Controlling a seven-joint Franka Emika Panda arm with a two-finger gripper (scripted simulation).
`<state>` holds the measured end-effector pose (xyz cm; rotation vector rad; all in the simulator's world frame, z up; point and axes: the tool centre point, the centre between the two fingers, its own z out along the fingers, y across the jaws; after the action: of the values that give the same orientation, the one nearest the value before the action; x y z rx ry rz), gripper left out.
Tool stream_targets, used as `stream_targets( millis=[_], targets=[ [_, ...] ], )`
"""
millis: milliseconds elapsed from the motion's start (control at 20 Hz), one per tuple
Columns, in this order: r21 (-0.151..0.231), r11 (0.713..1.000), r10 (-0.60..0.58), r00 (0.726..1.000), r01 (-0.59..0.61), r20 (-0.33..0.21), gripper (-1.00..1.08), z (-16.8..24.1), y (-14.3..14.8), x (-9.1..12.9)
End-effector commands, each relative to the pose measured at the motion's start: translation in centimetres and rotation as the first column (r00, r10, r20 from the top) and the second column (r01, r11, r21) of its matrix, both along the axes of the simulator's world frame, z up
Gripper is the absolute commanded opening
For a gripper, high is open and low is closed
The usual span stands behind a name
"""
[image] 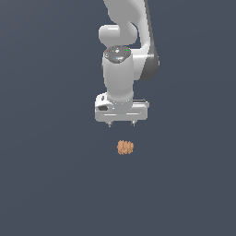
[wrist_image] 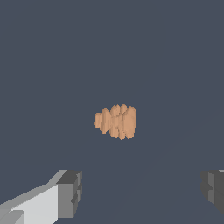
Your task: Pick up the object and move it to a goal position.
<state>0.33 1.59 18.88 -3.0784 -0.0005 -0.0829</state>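
The object (image: 125,147) is a small lumpy orange-tan blob with a ridged surface, lying on the dark grey floor. My white gripper (image: 121,123) hangs above it, pointing down, with a clear gap between fingertips and blob. The wrist view shows the object (wrist_image: 116,122) in mid-picture. Two grey fingertips (wrist_image: 70,192) stand wide apart at the picture's edge, so the gripper (wrist_image: 142,189) is open with nothing between its fingers. The blob is much narrower than the spread of the fingers.
Only the plain dark grey floor (image: 46,184) surrounds the object. The white arm (image: 124,27) rises behind the gripper toward the top of the exterior view.
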Motion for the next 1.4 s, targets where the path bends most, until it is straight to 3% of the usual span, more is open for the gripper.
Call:
stream_targets(
  millis=[0, 400, 700, 1000, 1350],
  targets=[
    [-0.002, 1.000, 0.016, 1.000, -0.016, 0.000, 1.00, -0.1, 0.0, 0.0],
    [-0.017, 0.990, 0.137, 0.991, -0.137, -0.001, 1.00, -0.9, 0.2, 0.4],
    [-0.034, 0.957, 0.289, 0.957, -0.289, -0.006, 1.00, -2.0, 0.4, 0.8],
    [-0.049, 0.888, 0.457, 0.889, -0.457, -0.014, 1.00, -3.2, 0.6, 1.3],
    [-0.060, 0.771, 0.634, 0.773, -0.634, -0.026, 1.00, -4.6, 0.9, 1.8]
  ],
)
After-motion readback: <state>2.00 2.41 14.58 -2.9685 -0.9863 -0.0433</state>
